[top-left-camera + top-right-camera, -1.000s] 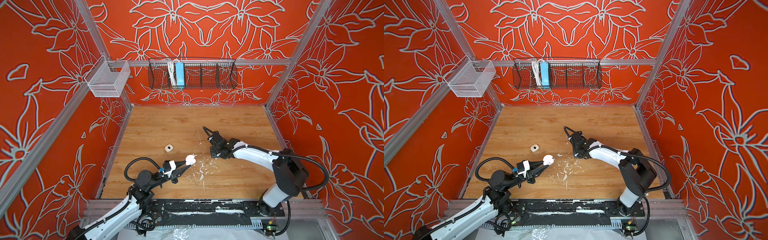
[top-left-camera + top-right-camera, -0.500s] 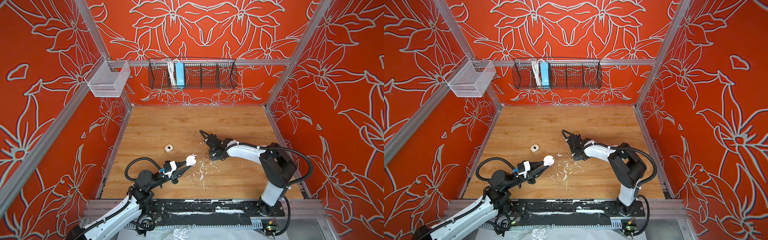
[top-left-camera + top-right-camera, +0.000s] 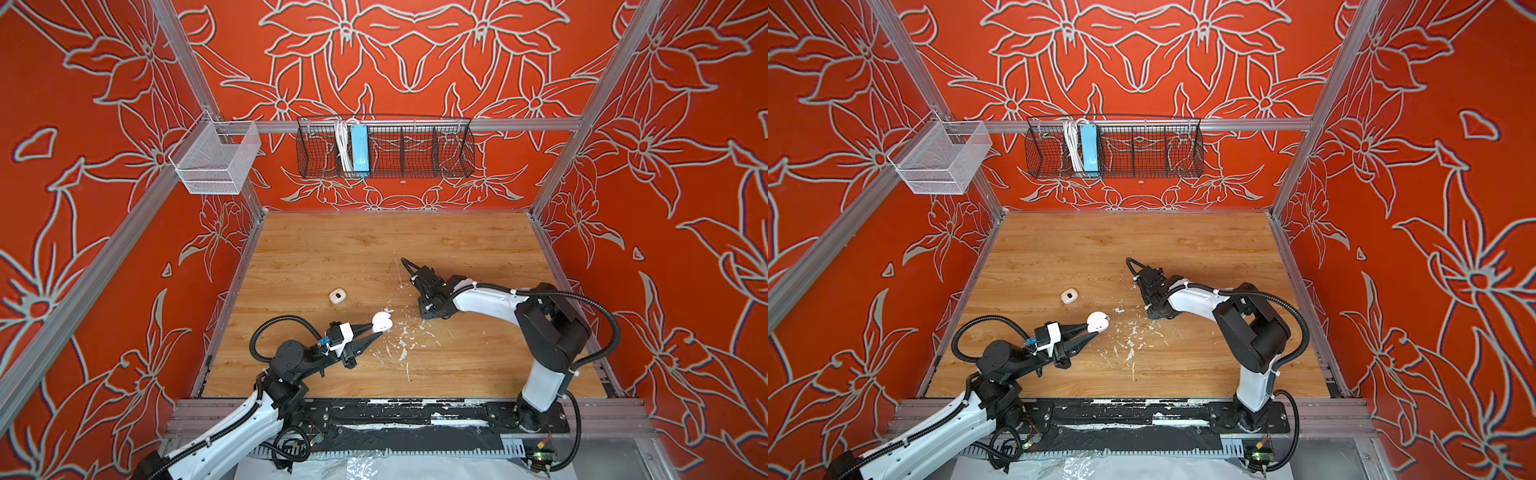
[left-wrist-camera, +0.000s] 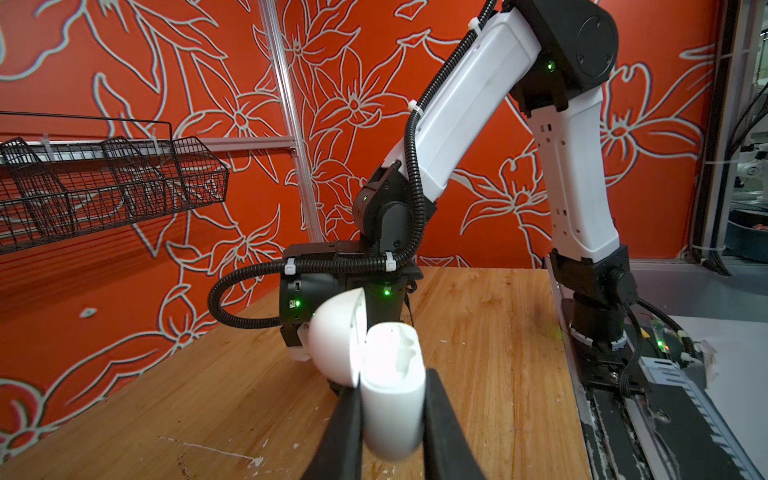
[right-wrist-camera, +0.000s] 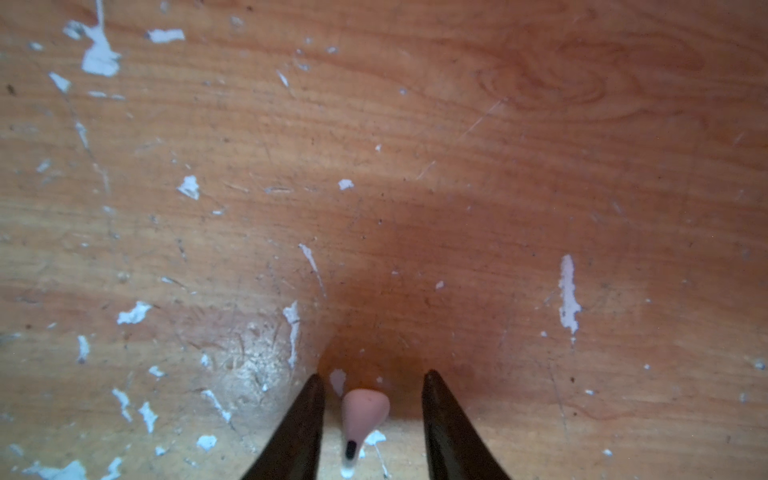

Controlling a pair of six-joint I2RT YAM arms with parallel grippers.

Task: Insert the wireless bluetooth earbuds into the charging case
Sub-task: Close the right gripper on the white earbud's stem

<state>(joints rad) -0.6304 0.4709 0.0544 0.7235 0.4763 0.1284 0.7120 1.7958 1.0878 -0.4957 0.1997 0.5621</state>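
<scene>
Clenched in left tool [image 4: 390, 382]: open charging case [image 4: 392, 407] (lid up). Between released right tool [image 5: 372, 374] tips, seemingly untouched: earbud [image 5: 365, 409] on bench [image 5: 540, 166].

Clear gaps flank the earbud [image 5: 365, 409] inside the right hand [image 5: 372, 374]

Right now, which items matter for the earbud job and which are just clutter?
In play:
- open white charging case, held by the left tool
- earbud on the table, between the tips of the open right tool

Lying about:
- small beige case
- black wire basket with blue power strip
- white mesh basket
- paint flecks
</scene>
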